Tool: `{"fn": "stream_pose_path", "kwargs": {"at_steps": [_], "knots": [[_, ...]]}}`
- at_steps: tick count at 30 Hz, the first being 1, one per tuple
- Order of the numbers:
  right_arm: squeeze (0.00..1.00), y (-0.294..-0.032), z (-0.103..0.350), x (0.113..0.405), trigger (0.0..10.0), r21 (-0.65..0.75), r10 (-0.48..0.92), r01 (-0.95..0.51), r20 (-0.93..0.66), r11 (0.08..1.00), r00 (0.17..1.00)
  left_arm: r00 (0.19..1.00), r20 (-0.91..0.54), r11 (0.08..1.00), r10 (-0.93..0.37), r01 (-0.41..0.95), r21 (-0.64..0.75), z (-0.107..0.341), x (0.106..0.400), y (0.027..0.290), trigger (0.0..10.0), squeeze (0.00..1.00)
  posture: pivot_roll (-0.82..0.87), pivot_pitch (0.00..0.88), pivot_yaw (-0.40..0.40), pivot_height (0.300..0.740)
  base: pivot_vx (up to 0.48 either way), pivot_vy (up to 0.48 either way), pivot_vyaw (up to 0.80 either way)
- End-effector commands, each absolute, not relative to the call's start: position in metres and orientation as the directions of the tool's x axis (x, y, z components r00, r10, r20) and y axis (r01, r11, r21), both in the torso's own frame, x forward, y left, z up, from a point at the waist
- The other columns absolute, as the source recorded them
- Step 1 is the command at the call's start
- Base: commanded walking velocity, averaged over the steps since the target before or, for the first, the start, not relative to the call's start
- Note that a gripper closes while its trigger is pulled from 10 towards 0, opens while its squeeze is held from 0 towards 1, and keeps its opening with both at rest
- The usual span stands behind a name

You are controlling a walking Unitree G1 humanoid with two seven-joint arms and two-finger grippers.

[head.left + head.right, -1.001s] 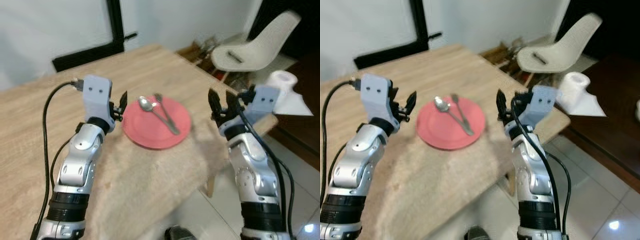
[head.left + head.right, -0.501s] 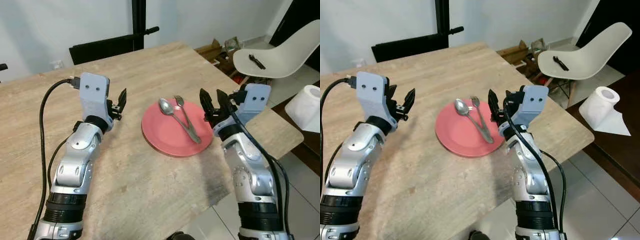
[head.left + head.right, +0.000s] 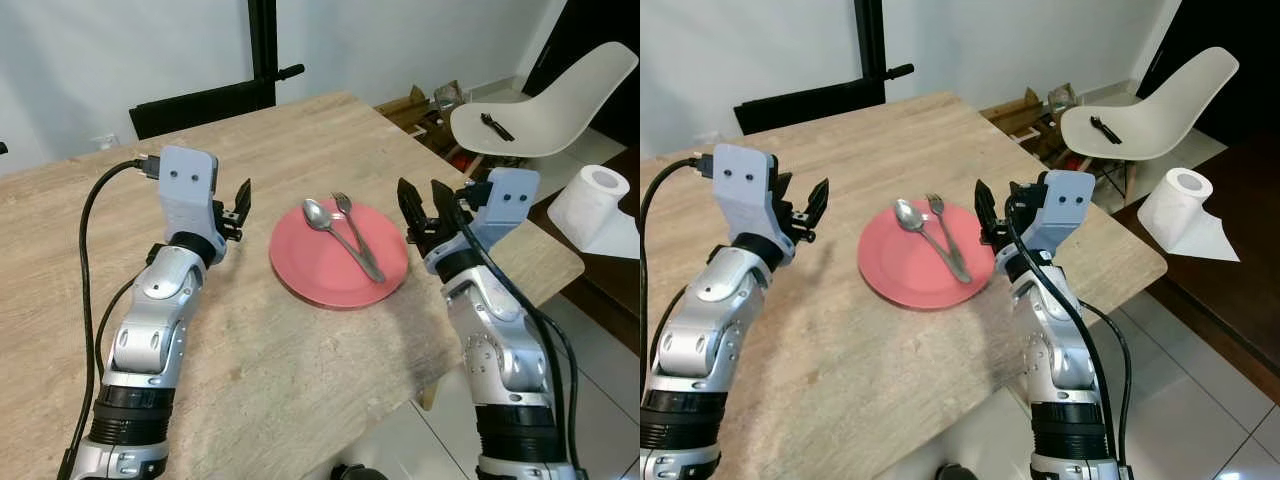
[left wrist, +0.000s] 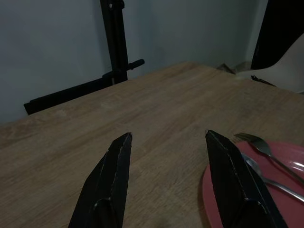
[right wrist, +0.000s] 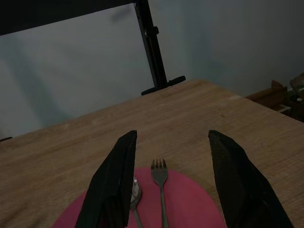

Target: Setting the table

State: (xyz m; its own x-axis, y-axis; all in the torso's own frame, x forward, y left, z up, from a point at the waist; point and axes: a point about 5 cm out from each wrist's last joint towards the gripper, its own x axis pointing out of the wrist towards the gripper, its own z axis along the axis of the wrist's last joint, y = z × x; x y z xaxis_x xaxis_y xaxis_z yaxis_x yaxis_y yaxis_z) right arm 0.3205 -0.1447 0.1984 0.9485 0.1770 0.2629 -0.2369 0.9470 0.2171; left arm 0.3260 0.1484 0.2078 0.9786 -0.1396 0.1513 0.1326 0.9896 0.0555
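Your red plate sits on the table near its right edge, carrying a spoon and fork (heads far, handles near-right). Left gripper and right gripper flank it, fingers spread.

Red plate, silver spoon and fork, light wood-grain table.
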Motion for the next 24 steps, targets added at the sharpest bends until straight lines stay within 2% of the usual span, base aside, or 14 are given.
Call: {"fn": "stream_pose_path", "kwargs": {"at_steps": [1, 24], "knots": [[0.0, -0.146, 0.1966, 0.3188, 10.0, 0.217, 0.174, -0.231, 0.253, 0.948, 0.952, 0.983, 0.134, 0.991, -0.128, 0.123, 0.045, 0.2056, 0.3271, 0.1494, 10.0, 0.0, -0.11, 0.008, 0.031, 0.74, 0.0, 0.0, 0.41], [0.0, -0.1538, 0.1952, 0.3216, 10.0, 0.214, 0.119, -0.17, 0.229, 0.962, 0.966, 0.983, 0.119, 0.989, -0.142, 0.137, 0.049, 0.2042, 0.3266, 0.1475, 10.0, 0.0, -0.12, 0.008, 0.034, 0.74, 0.0, 0.0, 0.77]]}}
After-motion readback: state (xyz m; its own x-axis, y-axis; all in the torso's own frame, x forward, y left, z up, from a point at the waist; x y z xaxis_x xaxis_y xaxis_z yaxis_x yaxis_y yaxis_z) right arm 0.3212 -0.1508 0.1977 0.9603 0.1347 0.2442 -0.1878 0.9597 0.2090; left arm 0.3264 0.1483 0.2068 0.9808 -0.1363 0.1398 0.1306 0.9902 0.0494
